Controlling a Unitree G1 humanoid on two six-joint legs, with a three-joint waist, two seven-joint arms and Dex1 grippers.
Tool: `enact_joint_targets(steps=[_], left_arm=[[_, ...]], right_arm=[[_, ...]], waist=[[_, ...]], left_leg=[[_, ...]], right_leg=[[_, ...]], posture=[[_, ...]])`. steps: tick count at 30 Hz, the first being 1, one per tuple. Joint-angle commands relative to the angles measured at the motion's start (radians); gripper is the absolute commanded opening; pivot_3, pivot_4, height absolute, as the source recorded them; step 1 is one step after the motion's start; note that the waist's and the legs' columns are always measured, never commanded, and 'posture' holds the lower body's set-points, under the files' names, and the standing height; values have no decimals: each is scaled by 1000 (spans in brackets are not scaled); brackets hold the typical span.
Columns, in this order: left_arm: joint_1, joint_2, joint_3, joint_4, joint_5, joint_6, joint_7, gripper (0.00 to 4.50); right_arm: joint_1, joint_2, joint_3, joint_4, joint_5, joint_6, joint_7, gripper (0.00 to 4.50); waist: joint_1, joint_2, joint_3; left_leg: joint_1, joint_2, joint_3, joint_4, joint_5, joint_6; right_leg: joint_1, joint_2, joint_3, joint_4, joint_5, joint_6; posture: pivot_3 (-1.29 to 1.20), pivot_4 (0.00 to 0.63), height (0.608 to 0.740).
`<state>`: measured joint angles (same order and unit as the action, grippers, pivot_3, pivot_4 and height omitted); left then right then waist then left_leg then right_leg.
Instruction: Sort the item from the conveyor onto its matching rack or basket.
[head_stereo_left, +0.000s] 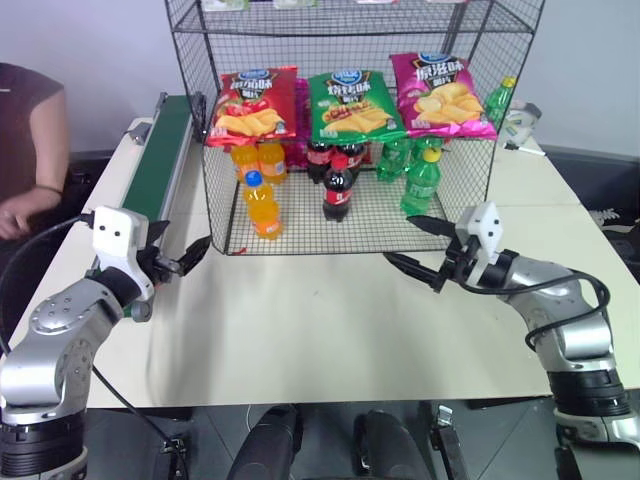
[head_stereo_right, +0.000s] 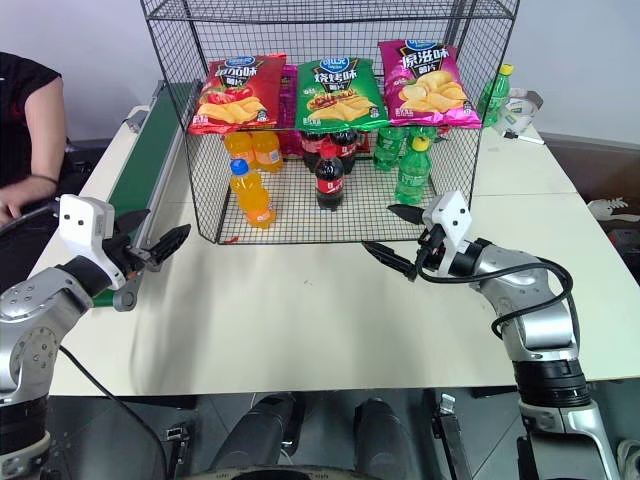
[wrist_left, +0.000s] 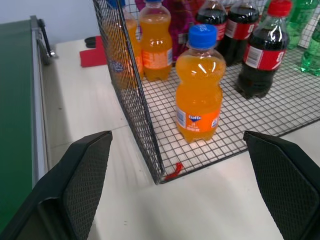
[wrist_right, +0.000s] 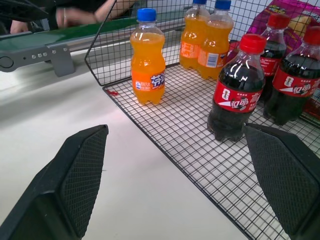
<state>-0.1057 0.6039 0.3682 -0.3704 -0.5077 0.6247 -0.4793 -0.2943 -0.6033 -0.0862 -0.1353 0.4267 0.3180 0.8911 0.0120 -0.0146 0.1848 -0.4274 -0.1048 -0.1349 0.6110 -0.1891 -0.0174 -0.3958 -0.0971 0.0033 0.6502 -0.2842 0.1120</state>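
Note:
The item, an orange soda bottle (head_stereo_left: 263, 205) with a blue cap, stands upright on the bottom tier of the black wire rack (head_stereo_left: 320, 248), near its front left corner. Two more orange bottles (head_stereo_left: 258, 160) stand behind it. The conveyor (head_stereo_left: 160, 150) runs along the table's left side, and its belt is bare where I see it. My left gripper (head_stereo_left: 185, 240) hovers open and empty between the conveyor and the rack's front left corner. In the left wrist view the bottle (wrist_left: 198, 90) sits just right of the mesh side panel. My right gripper (head_stereo_left: 400, 238) is open and empty at the rack's front right.
Cola bottles (head_stereo_left: 338, 190) and green bottles (head_stereo_left: 420, 180) share the bottom tier. Three crisp bags (head_stereo_left: 350, 105) lie on the tier above. A person's hand (head_stereo_left: 25, 210) rests at the far left by the conveyor. White table (head_stereo_left: 300, 320) spreads in front of the rack.

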Motion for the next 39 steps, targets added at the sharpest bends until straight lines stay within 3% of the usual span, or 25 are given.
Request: enact_joint_targets(steps=[1, 23, 39], left_arm=[[12, 1, 20, -47, -15, 1, 8, 4385], [-2, -35, 7, -12, 4, -57, 46, 4385], [-69, -43, -12, 101, 25, -129, 12, 4385]], right_arm=[[9, 3, -17, -48, 18, -16, 0, 4500], [-87, 77, 41, 49, -38, -97, -21, 4500], [-64, 82, 36, 16, -40, -105, -41, 4500]], waist=[[0, 0, 0], [-1, 0, 0], [-2, 0, 0]], left_leg=[[0, 0, 0, 0, 0, 0], [0, 0, 0, 0, 0, 0], [0, 0, 0, 0, 0, 0]], right_leg=[[0, 0, 0, 0, 0, 0], [0, 0, 0, 0, 0, 0], [0, 0, 0, 0, 2, 3]], posture=[[0, 150, 740], [0, 150, 740], [0, 150, 740]])
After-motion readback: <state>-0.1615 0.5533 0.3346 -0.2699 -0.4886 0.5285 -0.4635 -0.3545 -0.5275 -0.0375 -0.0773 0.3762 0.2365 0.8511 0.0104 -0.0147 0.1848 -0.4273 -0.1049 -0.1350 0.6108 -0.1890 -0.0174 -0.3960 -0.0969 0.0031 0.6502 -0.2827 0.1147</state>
